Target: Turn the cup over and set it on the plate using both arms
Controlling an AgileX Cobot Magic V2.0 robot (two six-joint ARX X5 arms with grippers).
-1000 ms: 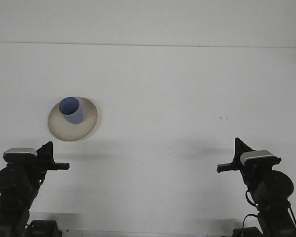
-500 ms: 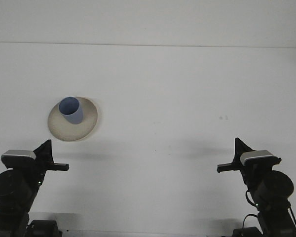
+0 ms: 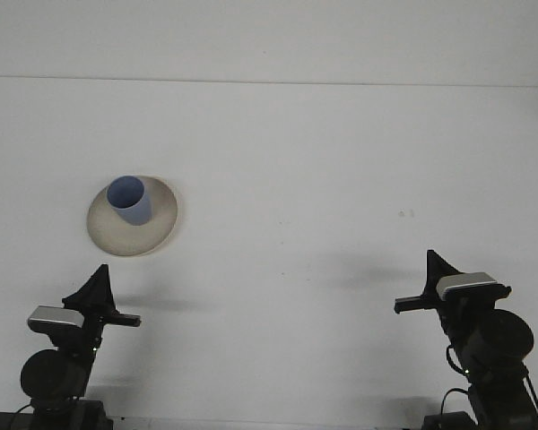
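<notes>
Upright, the blue cup [image 3: 129,199] sits on the beige plate [image 3: 158,231] toward the surface's [image 3: 341,179] left edge; no writing is legible, and both the left gripper and the right gripper are closed and empty.

No readable text, labels, brands or numbers anywhere in the front view; the cup [image 3: 128,199], the plate [image 3: 132,216], the bench [image 3: 341,179] and both arms show plain, unmarked surfaces; nothing legible at this resolution.
</notes>
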